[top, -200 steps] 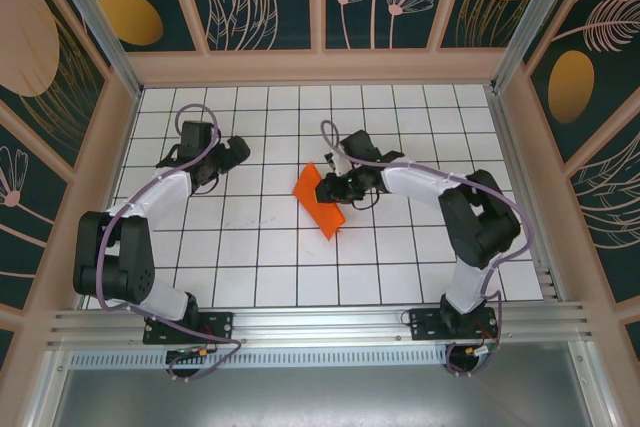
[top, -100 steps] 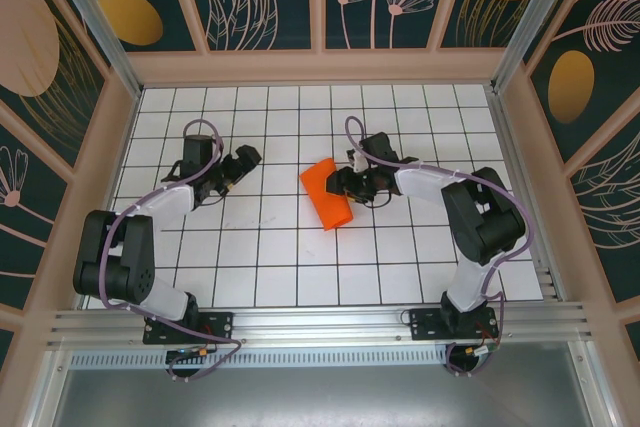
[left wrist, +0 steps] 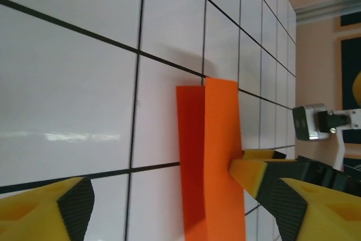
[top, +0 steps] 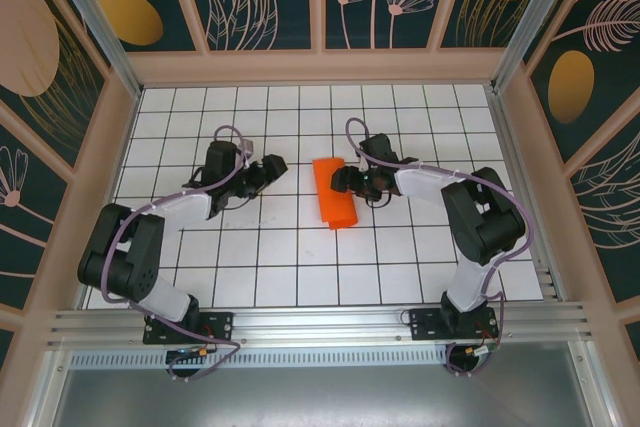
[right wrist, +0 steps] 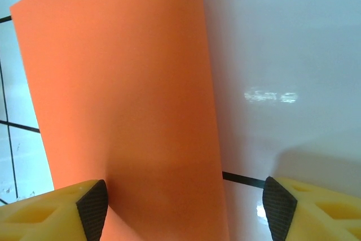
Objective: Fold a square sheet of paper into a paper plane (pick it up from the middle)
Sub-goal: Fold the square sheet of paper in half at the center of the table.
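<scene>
Orange catches your eye first: a thin bright orange paper sheet (top: 335,195), doubled over into a long rectangle. It lies flat on the white grid-tiled table (top: 280,247), just above centre of the top view. Its long side runs roughly up and down the frame, slightly tilted.

Left wrist view: the sheet (left wrist: 217,156) sits centre to lower centre. A darker strip shows on its left and a brighter one on its right, meeting along a straight line (two layers, by the look of it).

Your left gripper (top: 272,169) sits left of the sheet in the top view, with bare tile between them. Its wrist view shows the gripper (left wrist: 163,190) with its yellow, black-padded fingers (left wrist: 34,207) spread wide in the bottom corners, holding nothing. A finger of your right gripper hides part of the sheet's right edge.

Your right gripper (top: 345,180) is at the sheet's right edge, in its upper half. In its wrist view the sheet (right wrist: 118,83) covers the left and middle of the frame. The gripper (right wrist: 186,207) has its jaws wide, and the sheet's right edge lies between them. The left finger covers the sheet's lower corner; you cannot tell whether it touches the paper. Nothing is pinched.
</scene>
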### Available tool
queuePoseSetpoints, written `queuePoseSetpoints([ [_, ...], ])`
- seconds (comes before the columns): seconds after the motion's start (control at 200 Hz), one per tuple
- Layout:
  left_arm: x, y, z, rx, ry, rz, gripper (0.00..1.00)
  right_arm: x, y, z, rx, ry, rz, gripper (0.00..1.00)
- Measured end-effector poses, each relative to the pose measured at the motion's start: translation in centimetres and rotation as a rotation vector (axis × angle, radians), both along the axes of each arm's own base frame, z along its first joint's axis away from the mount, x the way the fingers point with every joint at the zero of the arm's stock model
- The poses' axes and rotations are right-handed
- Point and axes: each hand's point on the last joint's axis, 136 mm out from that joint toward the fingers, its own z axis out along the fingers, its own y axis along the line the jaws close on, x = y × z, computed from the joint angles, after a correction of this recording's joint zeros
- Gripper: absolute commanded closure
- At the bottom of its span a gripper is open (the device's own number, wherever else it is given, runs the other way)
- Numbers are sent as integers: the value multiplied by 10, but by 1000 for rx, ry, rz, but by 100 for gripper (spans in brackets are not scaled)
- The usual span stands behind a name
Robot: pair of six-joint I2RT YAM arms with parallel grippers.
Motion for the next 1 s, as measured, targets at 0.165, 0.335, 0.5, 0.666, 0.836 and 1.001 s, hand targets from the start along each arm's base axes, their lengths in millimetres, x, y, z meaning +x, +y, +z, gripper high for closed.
queuePoseSetpoints([
  [0.165, -9, -23, -7, -29, 13, -58, 31, -1, -4, -3, -24, -4, -1, 31],
  [0.335, -17, -37, -23, -23, 53, -92, 35, -5, -11, -9, -75, -5, 30, 33],
  [0.5, -18, -47, -28, -17, 66, -107, 37, -4, -12, -12, -104, -2, 45, 33],
  [0.666, -11, -54, -26, -12, 55, -97, 39, -3, -11, -15, -135, 9, 30, 33],
  [0.836, -5, -57, -30, -3, 55, -76, 41, -1, -13, -19, -173, 26, -9, 34],
  [1.001, -2, -55, -32, 7, 55, -58, 42, -1, -13, -22, -198, 40, -27, 34],
])
